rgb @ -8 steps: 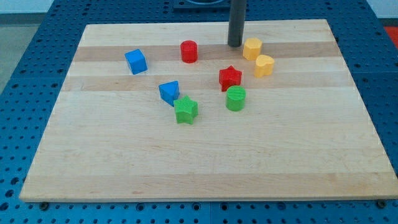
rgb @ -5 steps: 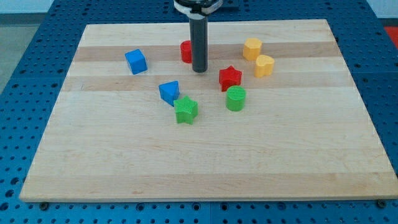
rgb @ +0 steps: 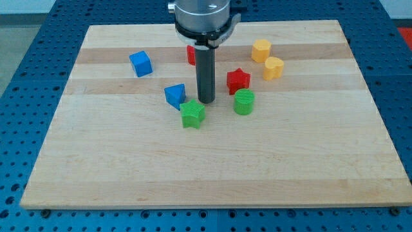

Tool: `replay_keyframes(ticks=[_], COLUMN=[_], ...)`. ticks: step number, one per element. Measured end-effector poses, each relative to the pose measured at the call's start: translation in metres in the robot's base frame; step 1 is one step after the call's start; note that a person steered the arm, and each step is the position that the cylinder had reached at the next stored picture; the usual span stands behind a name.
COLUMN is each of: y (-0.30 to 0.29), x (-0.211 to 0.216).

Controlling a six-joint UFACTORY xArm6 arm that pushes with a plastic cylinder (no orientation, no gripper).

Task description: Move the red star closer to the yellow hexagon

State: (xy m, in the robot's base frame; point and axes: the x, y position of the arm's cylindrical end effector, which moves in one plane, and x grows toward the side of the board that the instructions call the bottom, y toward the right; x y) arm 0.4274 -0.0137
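The red star [rgb: 238,80] lies near the middle of the wooden board [rgb: 212,167]. The yellow hexagon [rgb: 261,49] sits up and to the right of it, with a small gap between them. My tip [rgb: 205,101] rests on the board to the left of the red star and slightly lower, apart from it. The tip is just above the green star [rgb: 192,114] and right of a blue block [rgb: 175,95]. The rod hides most of a red cylinder [rgb: 190,54].
A yellow heart-like block [rgb: 273,67] sits right of the red star, just below the hexagon. A green cylinder [rgb: 244,102] lies right below the red star. A blue cube [rgb: 140,63] is at the upper left.
My tip has moved from the top of the board beside the yellow hexagon down and to the left, ending left of the red star. No block has moved.
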Motion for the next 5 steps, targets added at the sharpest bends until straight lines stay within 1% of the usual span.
replay_keyframes(ticks=[1,3,4,5], y=[0.01,0.056,0.067,0.068], x=[0.003,0.003,0.001,-0.01])
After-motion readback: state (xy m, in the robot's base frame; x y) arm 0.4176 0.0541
